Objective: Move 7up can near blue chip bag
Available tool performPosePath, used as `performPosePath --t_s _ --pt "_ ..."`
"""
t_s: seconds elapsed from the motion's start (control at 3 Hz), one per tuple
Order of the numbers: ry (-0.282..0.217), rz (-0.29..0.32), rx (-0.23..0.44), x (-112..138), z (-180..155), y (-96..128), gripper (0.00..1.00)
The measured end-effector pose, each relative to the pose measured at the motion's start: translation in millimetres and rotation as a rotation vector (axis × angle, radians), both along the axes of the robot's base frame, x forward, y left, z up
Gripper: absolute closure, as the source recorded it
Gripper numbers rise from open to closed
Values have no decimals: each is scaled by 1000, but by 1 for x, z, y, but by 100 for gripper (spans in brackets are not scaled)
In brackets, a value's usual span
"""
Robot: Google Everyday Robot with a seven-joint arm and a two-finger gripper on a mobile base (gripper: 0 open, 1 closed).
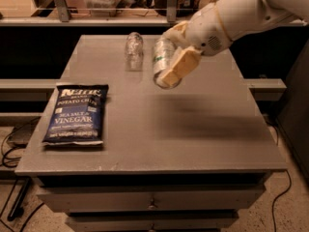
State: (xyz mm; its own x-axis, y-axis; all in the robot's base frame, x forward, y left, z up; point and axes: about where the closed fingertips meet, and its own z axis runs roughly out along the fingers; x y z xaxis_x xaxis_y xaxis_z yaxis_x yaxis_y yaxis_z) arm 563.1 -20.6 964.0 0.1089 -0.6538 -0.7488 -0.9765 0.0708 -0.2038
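The 7up can [161, 62] is silvery with green markings and is held tilted above the table, its shiny end facing down toward me. My gripper [175, 63] is shut on the can, one tan finger [179, 66] across its front, at the end of the white arm reaching in from the upper right. The blue chip bag [75, 112] lies flat near the table's left front edge, well left of and below the can.
A clear crinkled plastic bottle [133, 50] lies at the back of the grey table [193, 129], just left of the can. A shelf with bins runs behind the table. Drawers sit under the table front. Cables lie on the floor at left.
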Motion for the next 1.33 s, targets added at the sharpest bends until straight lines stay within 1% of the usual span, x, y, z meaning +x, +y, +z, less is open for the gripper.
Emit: performPosePath --t_s 0.33,0.67,1.0,1.33 --pt "45 77 43 -13 -18 40 100" --pt "93 125 71 -24 -42 71 82" --pt "158 160 99 -34 -66 94 59" --pt "216 188 125 -46 -85 114 35"
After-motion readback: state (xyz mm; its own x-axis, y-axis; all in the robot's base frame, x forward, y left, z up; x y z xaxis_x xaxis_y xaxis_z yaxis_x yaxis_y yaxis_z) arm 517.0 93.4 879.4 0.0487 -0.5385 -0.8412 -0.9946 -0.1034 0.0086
